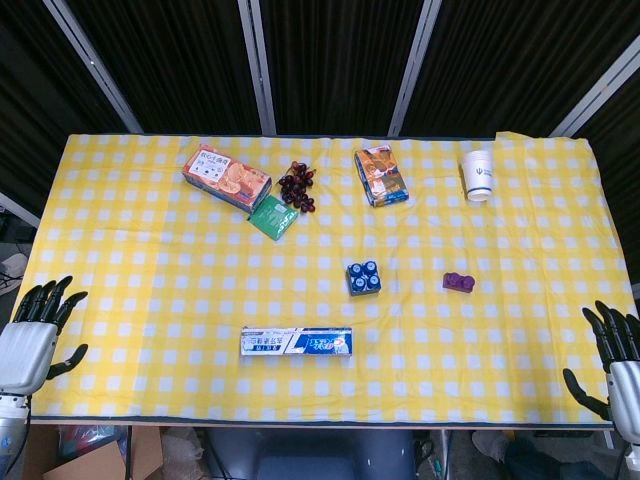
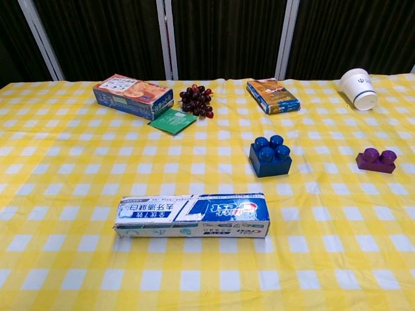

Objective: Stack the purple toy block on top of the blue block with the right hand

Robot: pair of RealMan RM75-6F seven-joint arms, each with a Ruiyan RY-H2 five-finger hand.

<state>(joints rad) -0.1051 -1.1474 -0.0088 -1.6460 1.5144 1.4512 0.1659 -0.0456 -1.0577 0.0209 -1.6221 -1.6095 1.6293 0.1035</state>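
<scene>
- Right hand (image 1: 618,372) is parked at the near table edge, fingers spread, nothing held; left hand (image 1: 30,330) is the same.
- Purple block (image 2: 376,160) is sat well right of the blue block (image 2: 270,156), untouched.
- Could easily get knocked away if approached sloppily, it's tiny.

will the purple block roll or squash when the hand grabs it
Probably neither: the purple block looks like rigid plastic with flat sides, sitting flat on the tablecloth. Being small and low, it probably slides if nudged and may slip between fingers.
</scene>
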